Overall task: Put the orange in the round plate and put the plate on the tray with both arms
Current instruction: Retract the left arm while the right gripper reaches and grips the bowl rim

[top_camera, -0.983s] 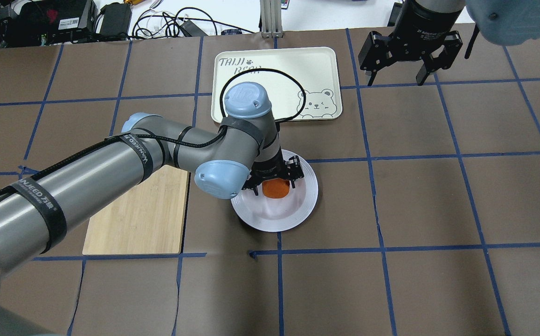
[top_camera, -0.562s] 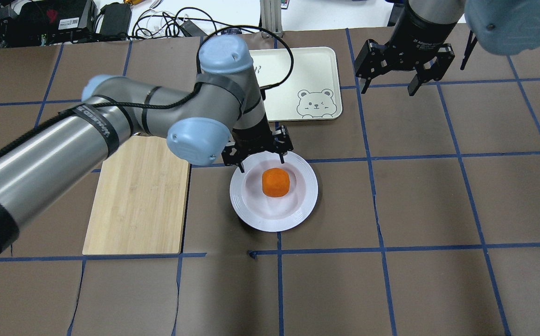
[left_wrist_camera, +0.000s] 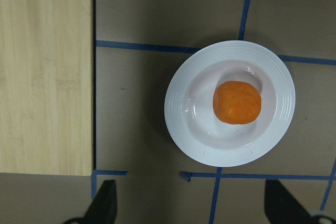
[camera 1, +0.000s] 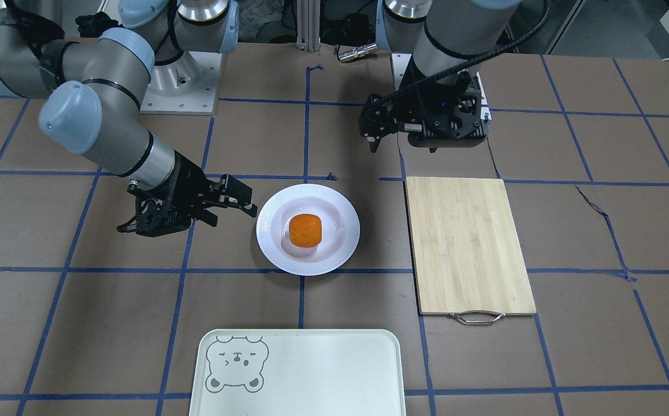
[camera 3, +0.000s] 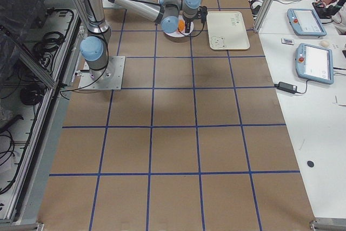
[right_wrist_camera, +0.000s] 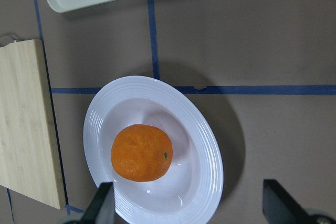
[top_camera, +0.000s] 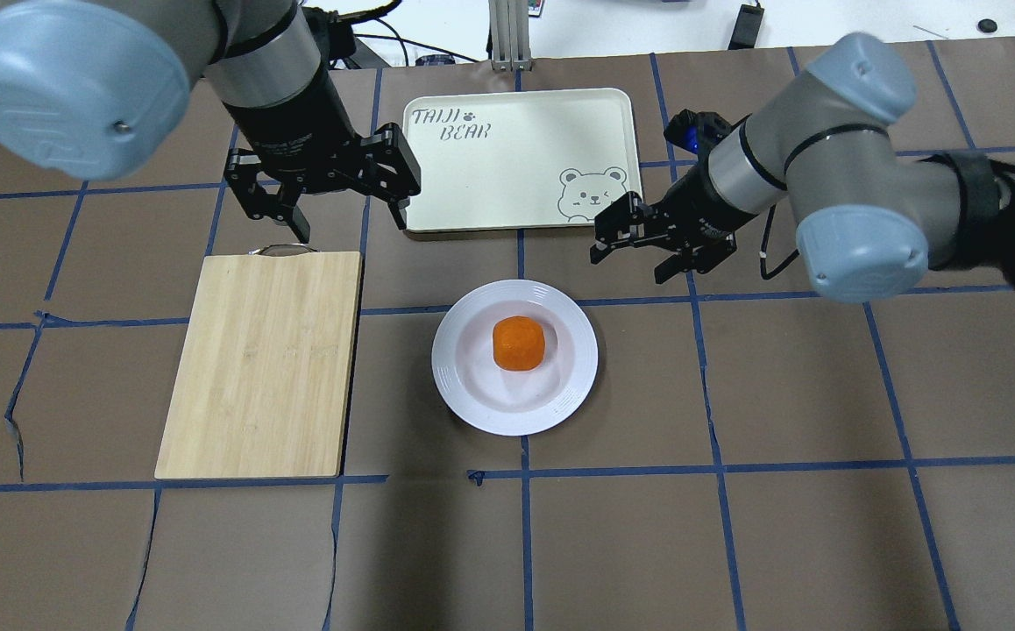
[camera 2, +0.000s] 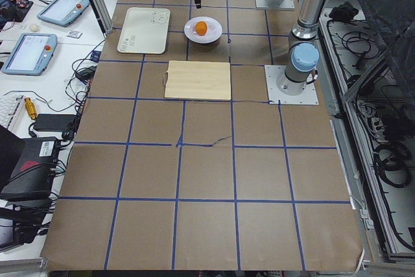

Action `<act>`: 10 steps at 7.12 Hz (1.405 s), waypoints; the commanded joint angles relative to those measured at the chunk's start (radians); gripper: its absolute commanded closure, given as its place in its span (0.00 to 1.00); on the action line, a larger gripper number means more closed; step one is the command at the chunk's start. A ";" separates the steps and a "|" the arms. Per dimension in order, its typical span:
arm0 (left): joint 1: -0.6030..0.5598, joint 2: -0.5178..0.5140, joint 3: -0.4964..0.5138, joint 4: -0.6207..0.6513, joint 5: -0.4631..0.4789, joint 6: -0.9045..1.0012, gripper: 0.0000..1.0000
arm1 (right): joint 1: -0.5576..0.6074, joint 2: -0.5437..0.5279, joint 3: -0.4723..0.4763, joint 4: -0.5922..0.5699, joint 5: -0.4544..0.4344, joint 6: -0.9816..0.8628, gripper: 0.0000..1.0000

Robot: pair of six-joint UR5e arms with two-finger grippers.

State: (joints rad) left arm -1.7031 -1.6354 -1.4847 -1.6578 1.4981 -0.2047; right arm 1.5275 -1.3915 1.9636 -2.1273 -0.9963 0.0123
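The orange (top_camera: 519,343) lies free in the well of the round plate (top_camera: 464,394), which rests on the table mat. The tray (top_camera: 516,158) sits just beyond the plate with nothing on it. My left gripper (top_camera: 350,223) hangs open high above the gap between the plate and the board, well clear of the plate. My right gripper (top_camera: 628,263) is open and tilted, just off the plate's far-right rim, touching nothing. Both wrist views look down on the orange (left_wrist_camera: 237,102) (right_wrist_camera: 142,152) with open fingertips (left_wrist_camera: 105,203) (right_wrist_camera: 281,203) at their lower edges.
A bamboo cutting board (top_camera: 262,364) with a metal handle lies to the left of the plate. Blue tape lines cross the brown mat. Cables and electronics sit beyond the table's far edge.
My left gripper rose from over the orange in the plate and drew back to the left. My right arm swung in from the far right to beside the plate.
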 commanded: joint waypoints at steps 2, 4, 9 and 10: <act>0.068 0.092 -0.101 0.102 0.014 0.106 0.00 | -0.021 0.097 0.158 -0.254 0.178 -0.006 0.02; 0.092 0.098 -0.111 0.184 0.019 0.110 0.00 | -0.021 0.153 0.208 -0.337 0.226 -0.009 0.02; 0.091 0.103 -0.111 0.182 0.017 0.111 0.00 | -0.023 0.209 0.271 -0.385 0.315 -0.015 0.08; 0.091 0.103 -0.111 0.184 0.017 0.111 0.00 | -0.023 0.212 0.271 -0.381 0.323 -0.011 0.14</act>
State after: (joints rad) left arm -1.6116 -1.5327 -1.5953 -1.4746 1.5161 -0.0936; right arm 1.5052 -1.1855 2.2303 -2.5129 -0.6887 -0.0035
